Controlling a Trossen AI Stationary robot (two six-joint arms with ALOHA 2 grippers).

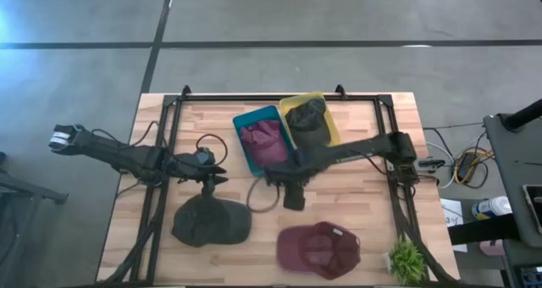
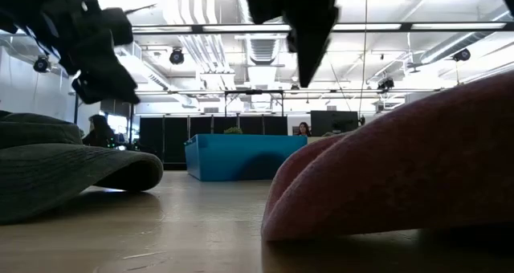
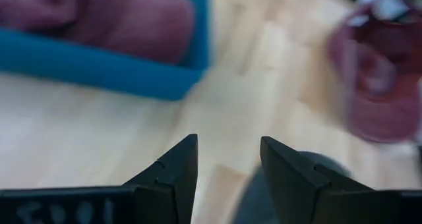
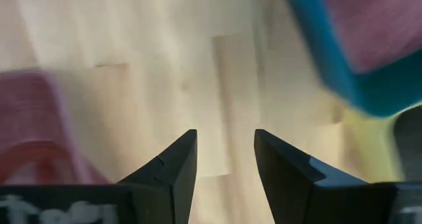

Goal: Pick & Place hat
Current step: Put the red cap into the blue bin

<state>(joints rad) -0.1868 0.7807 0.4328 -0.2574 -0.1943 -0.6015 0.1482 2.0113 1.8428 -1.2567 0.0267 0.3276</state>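
**Both grippers empty above the table, two hats loose near the front edge**

Nearest the front edge of the table (image 1: 364, 195), the maroon cap (image 1: 318, 248) lies right of centre, its underside up. A small green plant (image 1: 406, 259) stands at the front right corner. Left of the cap, well apart from it, the dark hat (image 1: 210, 221) rests flat on the wood; in the low view it sits at the left, and the cap fills the right foreground.

Just behind the dark hat, the left gripper (image 1: 217, 175) hangs over the table's left half. Its fingers (image 3: 178, 168) are spread and hold nothing; the left wrist view shows bare wood between them and the dark hat's edge just beneath.

The right gripper (image 1: 293, 196) hangs over the middle of the table, between the cap and the bins. Its fingers (image 4: 177, 165) are likewise parted and empty, with bare wood between them.

Farther back, toward the rear edge, a blue bin (image 1: 244, 135) holds a maroon hat (image 1: 265, 141). Touching its right side, a yellow bin (image 1: 332, 125) holds another dark hat (image 1: 307, 118).

Beyond the table, the low view shows a person (image 2: 303, 129) far off in the room.
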